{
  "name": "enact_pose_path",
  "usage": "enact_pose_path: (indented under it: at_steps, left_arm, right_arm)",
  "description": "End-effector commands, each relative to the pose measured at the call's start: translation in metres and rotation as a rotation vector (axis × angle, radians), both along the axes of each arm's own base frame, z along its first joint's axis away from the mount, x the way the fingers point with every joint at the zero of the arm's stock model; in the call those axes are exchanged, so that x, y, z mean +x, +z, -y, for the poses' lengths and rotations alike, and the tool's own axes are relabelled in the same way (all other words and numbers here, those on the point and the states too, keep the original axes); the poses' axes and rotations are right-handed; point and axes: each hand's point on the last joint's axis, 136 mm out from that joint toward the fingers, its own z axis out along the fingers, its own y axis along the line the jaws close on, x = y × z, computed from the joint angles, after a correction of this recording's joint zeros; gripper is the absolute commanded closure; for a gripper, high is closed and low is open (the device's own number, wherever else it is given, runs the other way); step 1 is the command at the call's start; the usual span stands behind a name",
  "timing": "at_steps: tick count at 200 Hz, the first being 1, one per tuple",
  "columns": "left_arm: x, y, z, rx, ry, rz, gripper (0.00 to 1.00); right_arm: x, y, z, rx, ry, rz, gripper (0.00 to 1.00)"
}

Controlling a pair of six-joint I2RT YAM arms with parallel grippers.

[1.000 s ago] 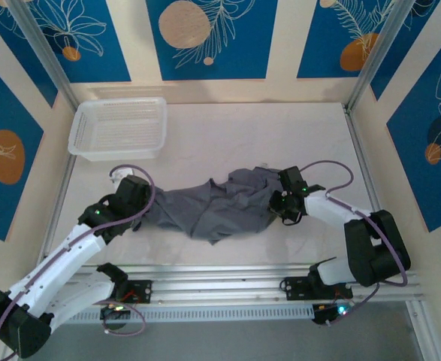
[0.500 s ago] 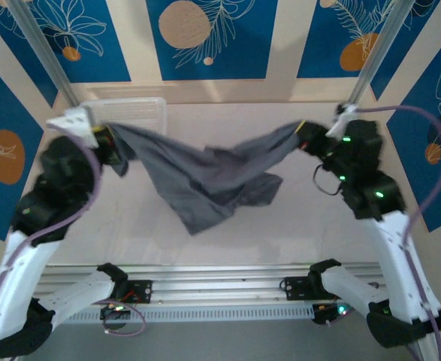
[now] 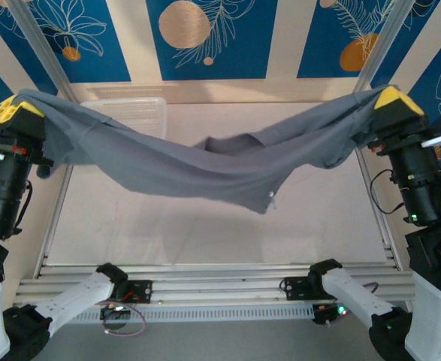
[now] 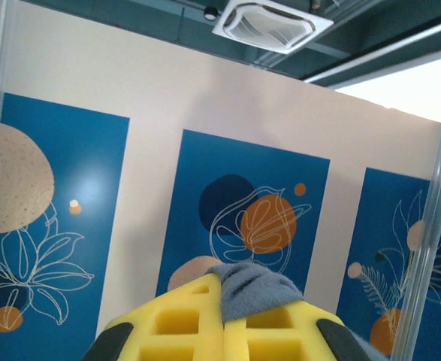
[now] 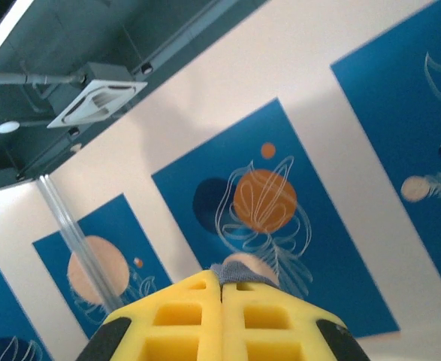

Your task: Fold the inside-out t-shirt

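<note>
The slate-grey inside-out t-shirt (image 3: 205,169) hangs stretched in the air between both arms, sagging in the middle above the table. My left gripper (image 3: 16,109) is raised high at the far left, shut on one end of the cloth. My right gripper (image 3: 395,99) is raised high at the far right, shut on the other end. In the left wrist view a tuft of the t-shirt (image 4: 254,289) pokes out between the closed yellow fingers (image 4: 182,323). The right wrist view shows a small edge of the t-shirt (image 5: 239,272) pinched at the tips of the closed yellow fingers (image 5: 182,316).
A white mesh-sided basket (image 3: 134,113) stands at the table's far left, partly behind the hanging cloth. Metal frame posts (image 3: 43,56) rise at the back corners, close to each raised gripper. Patterned blue and cream walls surround the pale table (image 3: 205,226).
Both arms have lifted the t-shirt off the table and swung up and outward. The cloth went from a crumpled heap to a span stretched between the two raised grippers.
</note>
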Motion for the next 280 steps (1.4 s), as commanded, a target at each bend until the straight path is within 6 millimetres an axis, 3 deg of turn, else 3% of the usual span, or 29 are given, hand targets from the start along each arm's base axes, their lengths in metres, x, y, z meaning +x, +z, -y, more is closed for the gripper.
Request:
enact_pose_path:
  at_steps: [1, 22, 43, 82, 107, 121, 131, 148, 159, 173, 185, 205, 218, 229, 245, 257, 280]
  left_arm:
    - [0.022, 0.003, 0.017, 0.043, -0.005, 0.011, 1.00]
    - [0.065, -0.015, 0.039, 0.087, 0.010, -0.057, 1.00]
    - [0.116, -0.043, 0.061, 0.134, 0.052, -0.141, 1.00]
    - [0.222, -0.109, 0.098, 0.182, 0.083, -0.292, 1.00]
    - [0.300, -0.161, 0.118, 0.138, 0.030, -0.405, 1.00]
    - [0.340, -0.194, 0.130, 0.146, 0.028, -0.475, 1.00]
    - [0.367, -0.223, 0.134, 0.154, 0.045, -0.536, 0.98]
    - [0.400, -0.272, 0.134, 0.155, 0.059, -0.625, 0.59]
    - [0.412, -0.292, 0.131, 0.152, 0.058, -0.670, 0.42]
    - [0.410, -0.296, 0.131, 0.152, 0.042, -0.682, 0.28]
    - [0.400, -0.287, 0.132, 0.145, 0.012, -0.671, 0.21]
    - [0.371, -0.269, 0.146, 0.130, -0.123, -0.657, 0.18]
    - [0.340, -0.260, 0.166, 0.132, -0.264, -0.655, 0.18]
    - [0.308, -0.258, 0.187, 0.156, -0.395, -0.644, 0.18]
    - [0.252, -0.267, 0.221, 0.240, -0.579, -0.616, 0.17]
    - [0.210, -0.279, 0.240, 0.326, -0.669, -0.590, 0.16]
    - [0.139, -0.310, 0.265, 0.495, -0.796, -0.538, 0.15]
  right_arm:
    - [0.009, 0.019, 0.020, -0.041, -0.159, 0.031, 1.00]
    - [0.045, 0.014, 0.022, -0.095, -0.241, -0.036, 1.00]
    - [0.094, -0.007, 0.025, -0.130, -0.300, -0.147, 1.00]
    - [0.204, -0.106, 0.085, 0.139, -0.196, -0.425, 1.00]
    - [0.270, -0.160, 0.108, 0.192, -0.144, -0.533, 1.00]
    - [0.311, -0.203, 0.115, 0.223, -0.099, -0.627, 1.00]
    - [0.337, -0.232, 0.114, 0.237, -0.041, -0.683, 0.89]
    - [0.374, -0.270, 0.107, 0.241, 0.055, -0.783, 0.40]
    - [0.384, -0.280, 0.103, 0.229, 0.096, -0.849, 0.34]
    - [0.384, -0.289, 0.098, 0.205, 0.119, -0.929, 0.33]
    - [0.378, -0.290, 0.092, 0.171, 0.124, -0.951, 0.32]
    - [0.358, -0.290, 0.081, 0.161, 0.148, -0.969, 0.32]
    - [0.337, -0.297, 0.067, 0.172, 0.196, -0.993, 0.32]
    - [0.313, -0.305, 0.052, 0.176, 0.218, -1.015, 0.33]
    - [0.268, -0.335, 0.027, 0.190, 0.223, -1.068, 0.33]
    - [0.228, -0.368, 0.009, 0.186, 0.186, -1.138, 0.34]
    - [0.141, -0.447, 0.004, 0.213, -0.055, -1.369, 0.36]
